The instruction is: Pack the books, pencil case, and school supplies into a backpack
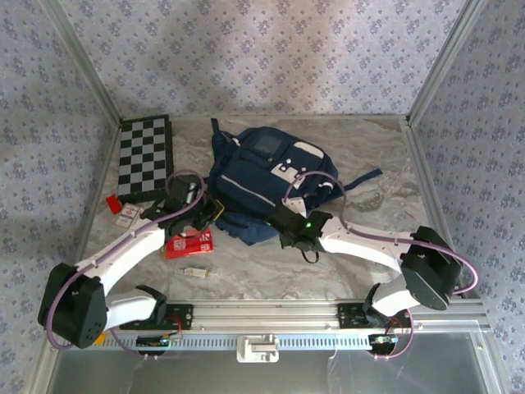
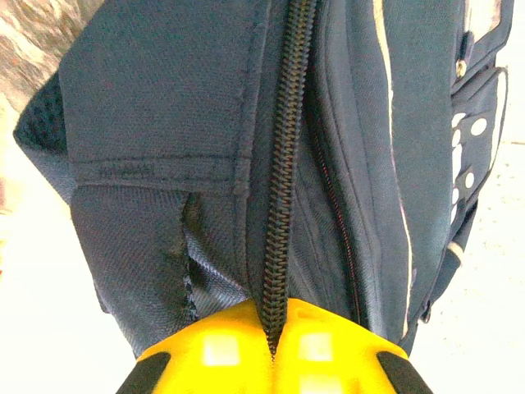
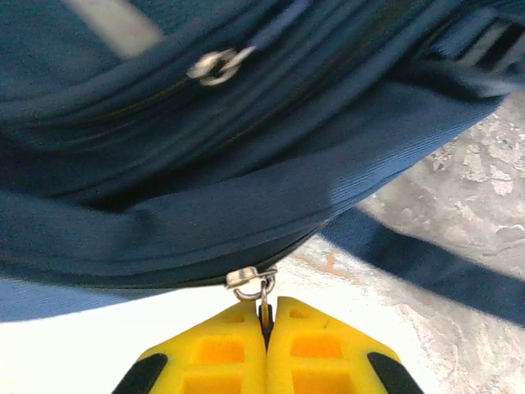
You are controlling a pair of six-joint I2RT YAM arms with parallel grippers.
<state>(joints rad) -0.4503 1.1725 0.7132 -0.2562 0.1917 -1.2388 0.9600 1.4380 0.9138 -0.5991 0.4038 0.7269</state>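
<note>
While the backpack (image 1: 246,176) lies centred, a board (image 1: 146,156) (chequered) sits left.

text: none legible | pencil case (image 1: 189,244): white print, too small to read

Overhead view looks down; both wrist views hug the backpack (image 1: 246,176).

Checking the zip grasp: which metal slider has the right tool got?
The lower slider, its pull pinched by the right tool at the backpack near edge; the upper slider lies free.
</note>
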